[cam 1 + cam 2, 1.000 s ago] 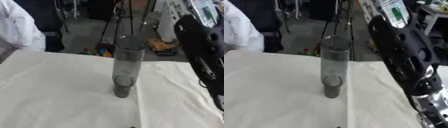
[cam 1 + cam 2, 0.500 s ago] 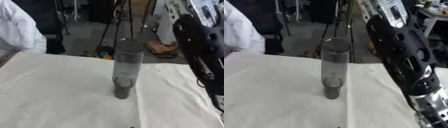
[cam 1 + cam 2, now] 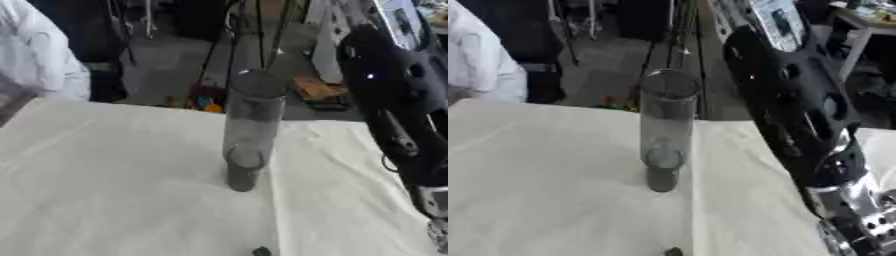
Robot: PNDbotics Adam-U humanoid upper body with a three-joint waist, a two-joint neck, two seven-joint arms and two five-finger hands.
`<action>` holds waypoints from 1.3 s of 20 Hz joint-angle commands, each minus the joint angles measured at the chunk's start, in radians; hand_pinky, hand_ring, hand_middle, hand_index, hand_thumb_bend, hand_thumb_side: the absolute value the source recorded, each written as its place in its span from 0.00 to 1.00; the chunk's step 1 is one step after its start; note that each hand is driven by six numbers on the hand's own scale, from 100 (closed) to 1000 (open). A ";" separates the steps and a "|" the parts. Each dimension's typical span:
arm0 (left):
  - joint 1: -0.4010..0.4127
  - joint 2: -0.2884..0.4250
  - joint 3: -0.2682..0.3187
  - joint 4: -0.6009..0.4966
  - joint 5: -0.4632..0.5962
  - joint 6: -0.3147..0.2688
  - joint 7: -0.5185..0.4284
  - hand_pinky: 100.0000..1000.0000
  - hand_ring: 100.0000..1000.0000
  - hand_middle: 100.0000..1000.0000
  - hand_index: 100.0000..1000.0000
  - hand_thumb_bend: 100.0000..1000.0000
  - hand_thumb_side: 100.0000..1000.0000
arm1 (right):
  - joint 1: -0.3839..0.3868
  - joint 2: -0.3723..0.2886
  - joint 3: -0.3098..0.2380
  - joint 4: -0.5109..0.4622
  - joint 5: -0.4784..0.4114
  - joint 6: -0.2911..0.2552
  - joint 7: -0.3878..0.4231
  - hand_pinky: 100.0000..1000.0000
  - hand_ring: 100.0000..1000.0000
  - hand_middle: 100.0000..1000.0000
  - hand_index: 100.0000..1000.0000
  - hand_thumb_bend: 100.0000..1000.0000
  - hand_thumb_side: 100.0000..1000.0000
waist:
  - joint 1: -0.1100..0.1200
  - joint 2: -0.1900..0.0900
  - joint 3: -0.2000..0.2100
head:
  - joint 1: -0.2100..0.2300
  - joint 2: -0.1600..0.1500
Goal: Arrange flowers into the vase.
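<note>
Right arm: bulky glossy black shell, rounded and segmented, with several round recesses or bosses along its side and small bright glints on the surface. Toward the lower end the black casing gives way to a silver metal joint section, ribbed and cylindrical in look, with darker parts beneath it at the picture's bottom edge; details there too blurred to make out. In the left eye view a thin dark cable loops out from the black forearm casing, just above a pale grey-silver block.
</note>
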 commanded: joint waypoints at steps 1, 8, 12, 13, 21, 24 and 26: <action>-0.010 0.003 0.002 -0.018 0.005 0.000 -0.002 0.89 1.00 0.91 1.00 0.09 1.00 | -0.014 -0.006 -0.011 -0.020 -0.006 0.017 -0.017 0.00 0.00 0.00 0.00 0.35 0.00 | 0.004 -0.026 -0.001 | 0.001 0.009; -0.008 0.000 0.003 -0.018 0.005 0.000 -0.001 0.89 0.99 0.91 1.00 0.09 1.00 | -0.001 0.002 -0.010 -0.011 -0.005 0.031 -0.025 0.00 0.00 0.00 0.00 0.35 0.00 | 0.001 -0.029 -0.001 | 0.005 0.016; -0.010 -0.005 0.001 -0.018 0.006 -0.001 -0.002 0.89 1.00 0.91 1.00 0.09 1.00 | 0.002 0.009 -0.011 -0.011 -0.011 0.034 -0.023 0.00 0.00 0.00 0.00 0.35 0.00 | -0.001 -0.028 0.001 | 0.004 0.013; -0.010 -0.006 0.001 -0.018 0.007 -0.002 -0.002 0.89 0.99 0.91 1.00 0.09 1.00 | 0.004 0.010 -0.011 -0.011 -0.012 0.034 -0.022 0.00 0.00 0.00 0.00 0.35 0.00 | -0.002 -0.028 0.002 | 0.005 0.012; -0.015 -0.013 0.003 -0.018 0.008 -0.004 0.000 0.89 0.99 0.90 1.00 0.09 1.00 | 0.034 0.016 -0.011 -0.012 -0.026 0.035 -0.014 0.00 0.00 0.00 0.00 0.35 0.00 | -0.001 -0.022 0.008 | 0.010 0.003; -0.017 -0.016 0.003 -0.018 0.009 -0.005 0.001 0.89 1.00 0.90 1.00 0.09 1.00 | 0.046 0.022 -0.013 -0.012 -0.032 0.038 -0.015 0.00 0.00 0.00 0.00 0.35 0.00 | 0.001 -0.018 0.008 | 0.013 0.002; -0.019 -0.018 0.003 -0.018 0.009 -0.005 0.001 0.89 1.00 0.90 1.00 0.09 1.00 | 0.052 0.026 -0.013 -0.011 -0.034 0.041 -0.016 0.00 0.00 0.00 0.00 0.35 0.00 | 0.001 -0.016 0.008 | 0.013 0.002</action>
